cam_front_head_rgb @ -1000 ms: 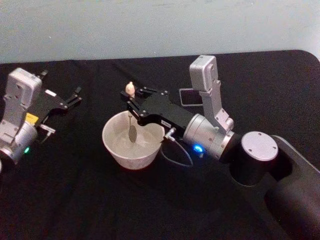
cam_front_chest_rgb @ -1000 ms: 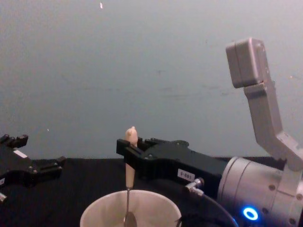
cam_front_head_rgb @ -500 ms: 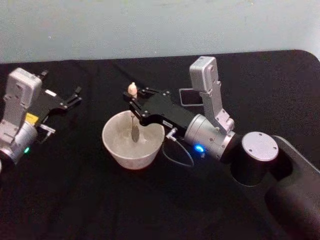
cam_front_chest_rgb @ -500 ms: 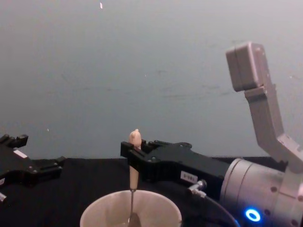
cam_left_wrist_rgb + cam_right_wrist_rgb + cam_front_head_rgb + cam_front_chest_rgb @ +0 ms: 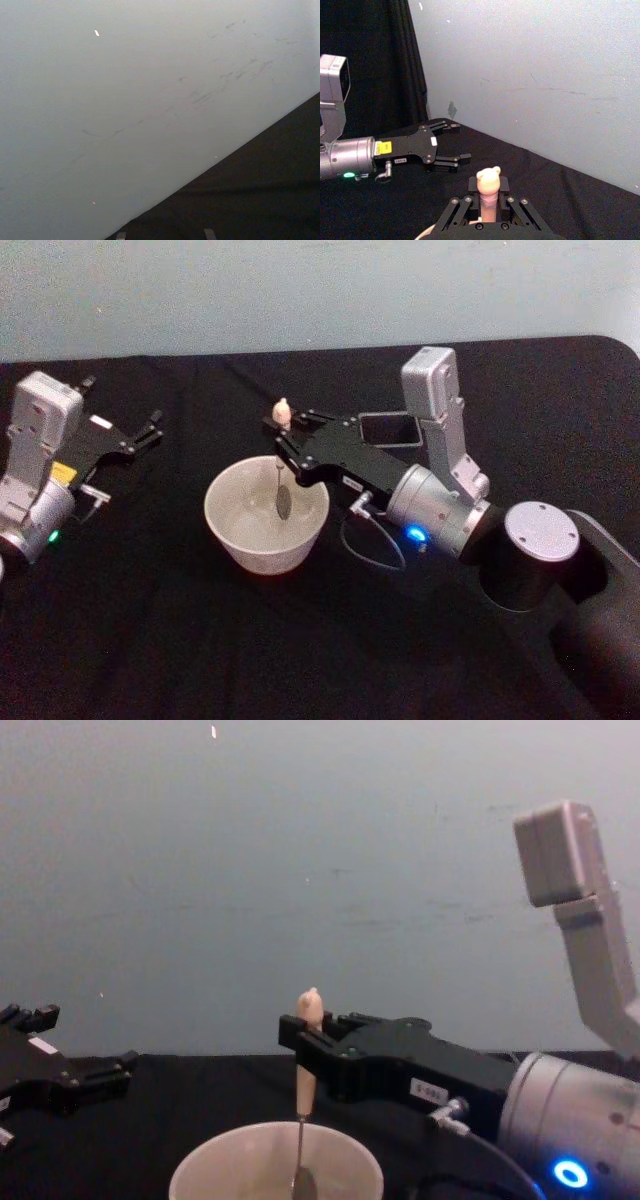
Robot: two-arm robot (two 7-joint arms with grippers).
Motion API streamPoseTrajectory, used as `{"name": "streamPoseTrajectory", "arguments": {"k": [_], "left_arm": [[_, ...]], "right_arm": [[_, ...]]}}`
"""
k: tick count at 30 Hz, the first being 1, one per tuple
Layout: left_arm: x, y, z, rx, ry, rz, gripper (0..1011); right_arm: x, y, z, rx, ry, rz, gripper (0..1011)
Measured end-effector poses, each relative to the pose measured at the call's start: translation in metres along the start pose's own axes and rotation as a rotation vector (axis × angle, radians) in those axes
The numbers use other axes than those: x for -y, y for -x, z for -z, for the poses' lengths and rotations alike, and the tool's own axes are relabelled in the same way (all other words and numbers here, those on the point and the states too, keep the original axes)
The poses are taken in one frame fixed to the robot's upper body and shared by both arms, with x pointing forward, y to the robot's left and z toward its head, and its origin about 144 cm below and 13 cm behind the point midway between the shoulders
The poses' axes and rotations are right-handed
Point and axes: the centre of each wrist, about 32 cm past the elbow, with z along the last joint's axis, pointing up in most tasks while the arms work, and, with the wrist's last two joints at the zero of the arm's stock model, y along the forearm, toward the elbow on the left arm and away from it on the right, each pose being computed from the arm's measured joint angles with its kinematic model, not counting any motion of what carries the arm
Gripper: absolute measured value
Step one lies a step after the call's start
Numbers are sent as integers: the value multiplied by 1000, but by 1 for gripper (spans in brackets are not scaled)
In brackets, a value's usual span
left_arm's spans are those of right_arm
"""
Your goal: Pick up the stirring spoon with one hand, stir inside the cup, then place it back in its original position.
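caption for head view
Right tool holds the beige-handled metal spoon upright in the round cream-white cup; left tool parked aside.

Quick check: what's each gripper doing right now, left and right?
Left gripper: open, holding nothing, parked to the left of the cup.
Right gripper: shut on the stirring spoon, spoon bowl hanging inside the cup.

The right gripper (image 5: 285, 426), black with a white label (image 5: 427, 1091), has a silver-grey cylindrical wrist (image 5: 432, 504) with a blue light (image 5: 414, 534) and thin cable (image 5: 345, 537); the left gripper (image 5: 153, 430) shows a yellow sticker (image 5: 62, 475) and green light (image 5: 52, 537).
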Motion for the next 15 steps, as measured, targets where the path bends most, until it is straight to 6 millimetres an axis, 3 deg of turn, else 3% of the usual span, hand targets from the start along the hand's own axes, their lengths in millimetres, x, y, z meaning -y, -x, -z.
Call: {"name": "streamPoseTrajectory", "arguments": {"k": [15], "left_arm": [[0, 0, 0, 0, 0, 0, 1001]], "right_arm": [[25, 3, -2, 9, -2, -29, 222]]}}
